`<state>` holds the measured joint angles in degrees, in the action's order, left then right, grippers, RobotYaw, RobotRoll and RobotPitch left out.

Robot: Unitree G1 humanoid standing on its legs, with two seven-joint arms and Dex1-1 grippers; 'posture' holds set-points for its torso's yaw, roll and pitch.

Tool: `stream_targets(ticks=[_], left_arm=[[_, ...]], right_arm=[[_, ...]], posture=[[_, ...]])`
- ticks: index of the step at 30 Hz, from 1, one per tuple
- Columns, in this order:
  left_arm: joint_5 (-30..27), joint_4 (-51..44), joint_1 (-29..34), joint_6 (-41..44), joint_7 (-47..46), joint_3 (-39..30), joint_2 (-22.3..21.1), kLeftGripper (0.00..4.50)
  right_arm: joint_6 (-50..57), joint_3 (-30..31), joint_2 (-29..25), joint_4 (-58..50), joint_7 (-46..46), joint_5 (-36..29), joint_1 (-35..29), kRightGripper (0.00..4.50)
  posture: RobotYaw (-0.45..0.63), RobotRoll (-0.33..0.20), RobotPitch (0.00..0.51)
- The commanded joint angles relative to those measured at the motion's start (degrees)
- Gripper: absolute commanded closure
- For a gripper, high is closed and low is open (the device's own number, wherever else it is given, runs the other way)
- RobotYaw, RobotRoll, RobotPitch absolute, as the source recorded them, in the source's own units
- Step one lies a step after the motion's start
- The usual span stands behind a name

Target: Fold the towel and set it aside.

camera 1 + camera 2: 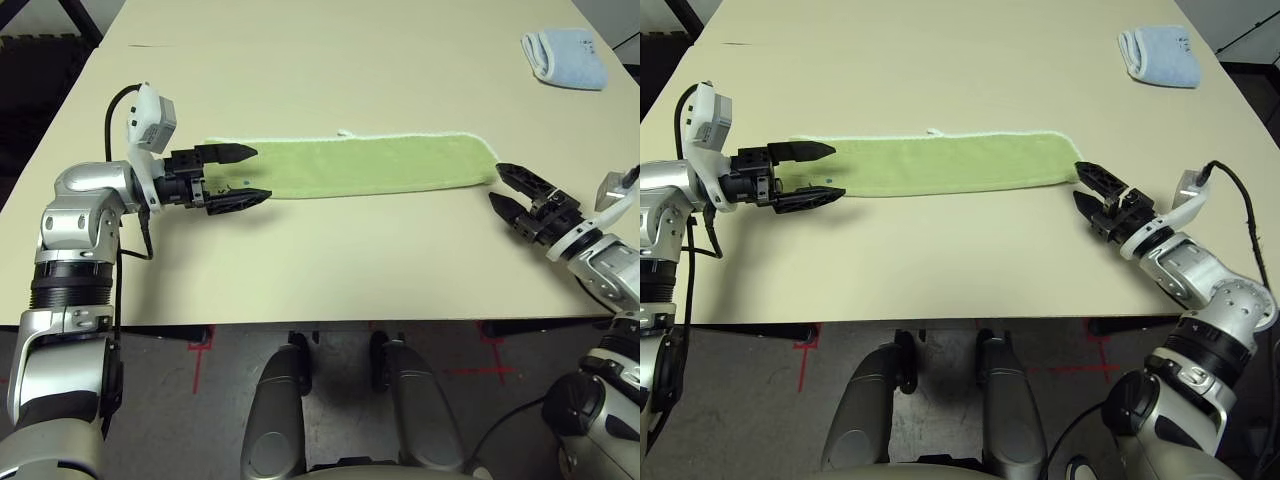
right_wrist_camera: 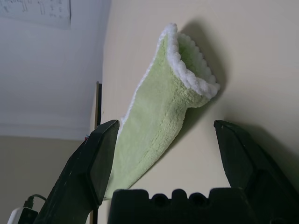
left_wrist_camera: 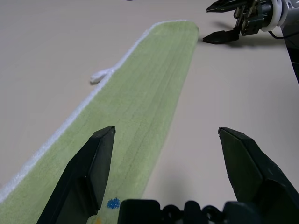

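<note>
Two grippers, left (image 1: 240, 175) and right (image 1: 510, 188), stand open and empty at either end of the towel (image 1: 350, 165), mid-frame on the table (image 1: 330, 60). Uneven pinches could skew the fold.

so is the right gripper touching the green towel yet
Apart. The left wrist view shows bare table between the open right gripper and the end of the green towel.

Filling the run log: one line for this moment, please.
towel: long strip, flat on table | left claw: open at its end | right claw: open at other end | nothing held
</note>
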<state>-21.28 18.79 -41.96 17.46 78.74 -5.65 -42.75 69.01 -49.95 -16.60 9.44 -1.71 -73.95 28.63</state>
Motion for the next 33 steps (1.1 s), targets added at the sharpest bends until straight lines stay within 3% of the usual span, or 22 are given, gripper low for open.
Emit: stream_targets(ticks=[1, 21, 33], left_arm=[[-0.66, -0.91, 0.98, 0.39, 0.57, 0.55, -0.69, 0.02], [-0.72, -1.16, 1.21, 0.60, 0.63, 0.53, -0.74, 0.02], [-0.65, -0.92, 0.90, 0.53, 0.92, 0.55, -0.89, 0.02]], right_arm=[[-0.90, 0.90, -0.26, -0.14, 2.76, -2.81, -1.48, 0.02], [-6.37, 6.60, -3.82, 0.40, 7.62, -12.02, -3.52, 0.02], [-8.83, 8.87, -8.62, 4.07, 4.93, -12.70, -1.81, 0.02]], posture=[[-0.04, 0.000, 0.291], [-0.04, 0.000, 0.291], [-0.05, 0.000, 0.294]])
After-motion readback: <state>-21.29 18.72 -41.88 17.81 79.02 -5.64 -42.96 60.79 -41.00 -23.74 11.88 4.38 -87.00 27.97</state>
